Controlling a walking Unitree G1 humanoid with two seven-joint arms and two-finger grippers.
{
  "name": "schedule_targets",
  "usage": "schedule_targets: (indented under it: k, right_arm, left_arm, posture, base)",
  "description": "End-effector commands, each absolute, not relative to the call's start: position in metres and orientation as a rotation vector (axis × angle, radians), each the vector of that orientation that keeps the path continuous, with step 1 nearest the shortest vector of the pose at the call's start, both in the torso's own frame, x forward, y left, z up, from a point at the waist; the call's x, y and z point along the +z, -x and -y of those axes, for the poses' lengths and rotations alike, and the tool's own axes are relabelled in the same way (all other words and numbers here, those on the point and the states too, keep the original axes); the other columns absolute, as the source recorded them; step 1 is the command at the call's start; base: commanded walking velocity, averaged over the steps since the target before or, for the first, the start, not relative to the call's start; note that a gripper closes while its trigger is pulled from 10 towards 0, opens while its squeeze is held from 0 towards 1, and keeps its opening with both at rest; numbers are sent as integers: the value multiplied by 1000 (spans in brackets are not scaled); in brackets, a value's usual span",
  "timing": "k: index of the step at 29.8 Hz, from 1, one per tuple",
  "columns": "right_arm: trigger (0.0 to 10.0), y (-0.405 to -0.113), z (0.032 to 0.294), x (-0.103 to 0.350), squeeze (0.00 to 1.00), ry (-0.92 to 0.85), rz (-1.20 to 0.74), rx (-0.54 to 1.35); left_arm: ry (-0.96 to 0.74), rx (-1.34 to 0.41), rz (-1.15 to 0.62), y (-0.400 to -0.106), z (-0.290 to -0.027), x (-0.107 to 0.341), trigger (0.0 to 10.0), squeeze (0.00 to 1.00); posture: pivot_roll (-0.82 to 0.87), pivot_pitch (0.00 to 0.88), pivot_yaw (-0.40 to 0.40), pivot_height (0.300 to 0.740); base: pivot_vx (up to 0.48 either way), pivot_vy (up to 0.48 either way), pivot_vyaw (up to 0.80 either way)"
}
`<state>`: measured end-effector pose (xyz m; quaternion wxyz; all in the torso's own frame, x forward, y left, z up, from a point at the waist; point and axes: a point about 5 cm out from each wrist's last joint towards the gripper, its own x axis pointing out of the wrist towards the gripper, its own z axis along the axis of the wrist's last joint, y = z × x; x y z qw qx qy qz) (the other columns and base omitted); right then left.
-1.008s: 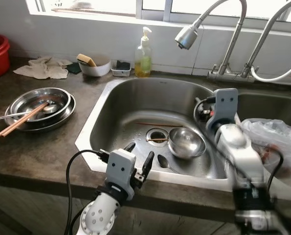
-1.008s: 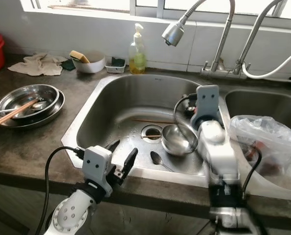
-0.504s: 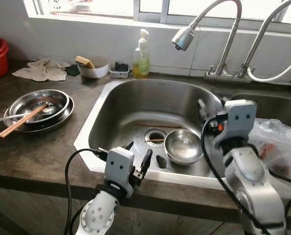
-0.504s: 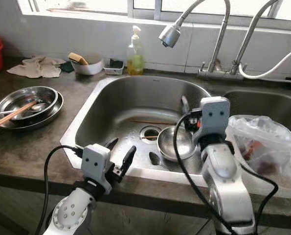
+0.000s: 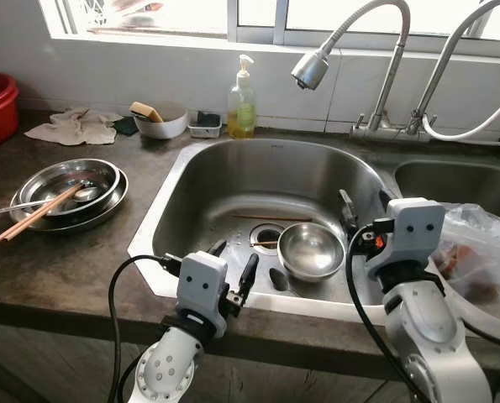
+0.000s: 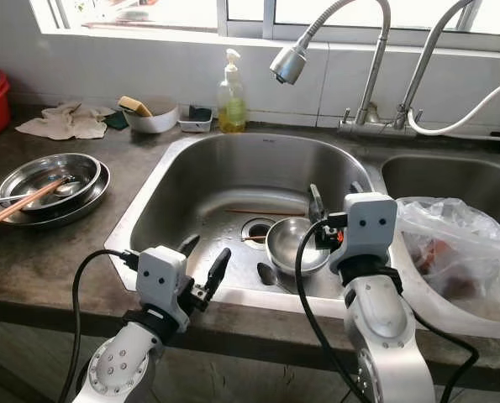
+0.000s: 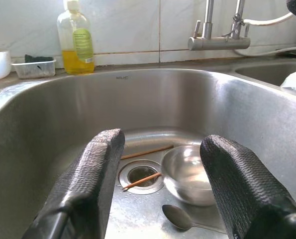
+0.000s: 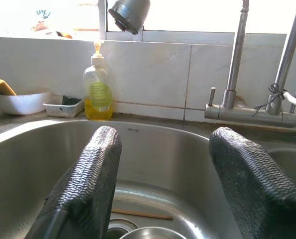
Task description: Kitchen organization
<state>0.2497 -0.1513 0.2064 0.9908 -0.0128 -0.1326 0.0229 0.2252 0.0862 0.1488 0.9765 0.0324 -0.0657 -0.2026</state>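
Countertop [image 5: 73, 252] of dark stone surrounds steel sink [image 5: 258, 180] below window [image 5: 258, 10].

Steel bowl [image 5: 311, 249] sits upright in the sink basin [image 5: 233, 180] beside the drain. Spoon [image 5: 280, 280] lies just before it; apparently two chopsticks [image 5: 271, 219] near the drain.

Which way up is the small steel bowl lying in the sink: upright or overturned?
Upright. The steel bowl rests beside the drain with its hollow facing up and looks empty.
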Motion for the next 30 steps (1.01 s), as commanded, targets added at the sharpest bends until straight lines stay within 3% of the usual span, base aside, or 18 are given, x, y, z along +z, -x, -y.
schedule_targets:
  k: [1,11,30]
  right_arm:
    - [10000,-246,152,211,0,26,297,38]
    - [10000,-249,146,208,0,14,296,43]
    - [10000,-248,140,197,0,-13,277,31]
  left_arm:
    - [-65,-410,154,-224,-86,153,10000,0]
    - [-70,-414,155,-225,-85,153,10000,0]
    - [-76,-435,161,-225,-86,153,10000,0]
  posture:
    - [24,6,-48,740]
    - [25,0,-47,740]
    - [33,0,-24,740]
  base:
    - [0,0,0]
    - [0,0,0]
    - [-272,0,0]
